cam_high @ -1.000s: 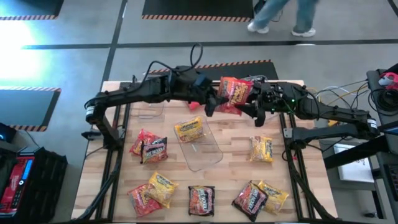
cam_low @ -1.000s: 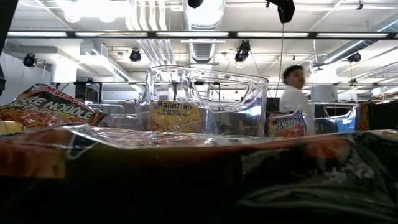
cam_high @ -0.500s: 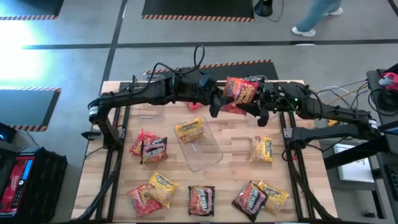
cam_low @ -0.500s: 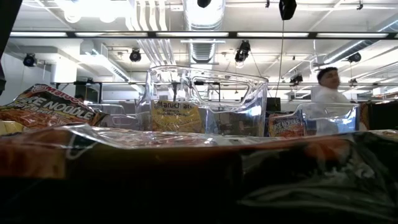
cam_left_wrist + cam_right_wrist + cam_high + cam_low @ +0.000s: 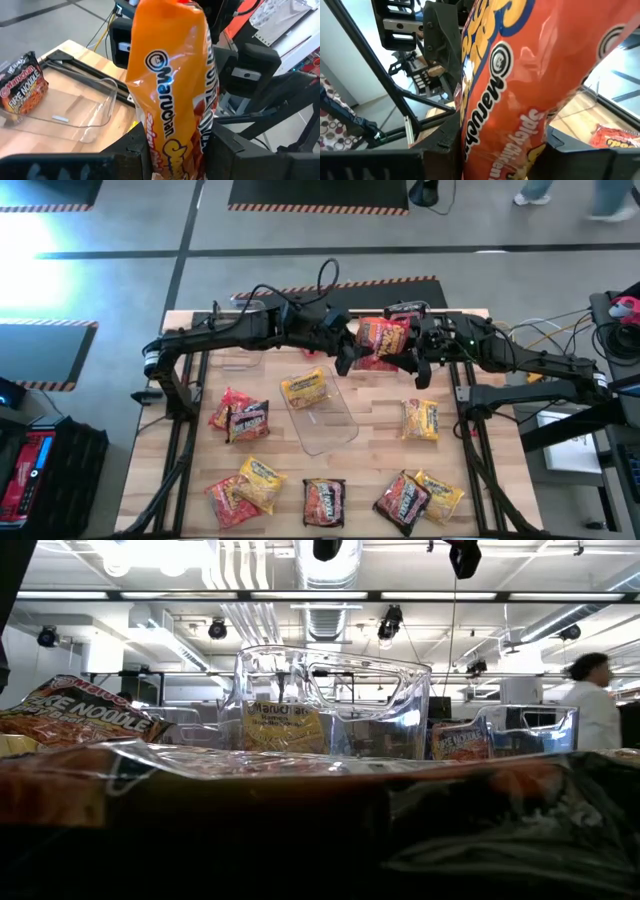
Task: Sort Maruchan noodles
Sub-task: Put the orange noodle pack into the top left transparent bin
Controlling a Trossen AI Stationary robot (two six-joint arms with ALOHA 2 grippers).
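Orange-red plastic is what both grippers are closed on: one Maruchan packet (image 5: 382, 338) is held in the air above the far middle of the table (image 5: 470, 490), between the two arms. On the left, the left gripper (image 5: 346, 350) is clamped on the packet's near edge, exactly as it was a second ago, with no change in its grip. On the right, the right gripper (image 5: 415, 356), which stood wider a second ago, is now narrowed onto the packet's other side; in the right wrist view the wrapper is seen pinched between the dark fingers (image 5: 442, 145). The packet itself is shifted slightly lower and turned flatter than before. A hand-over from left arm to right is therefore judged to be under way, with the release by the left gripper not yet made.

The clear bin (image 5: 322, 416) in the middle of the table is seen with one yellow packet (image 5: 304, 388) at its far end. Other packets are left scattered along the near and side parts of the table, so most of the sorting is judged still to be done.
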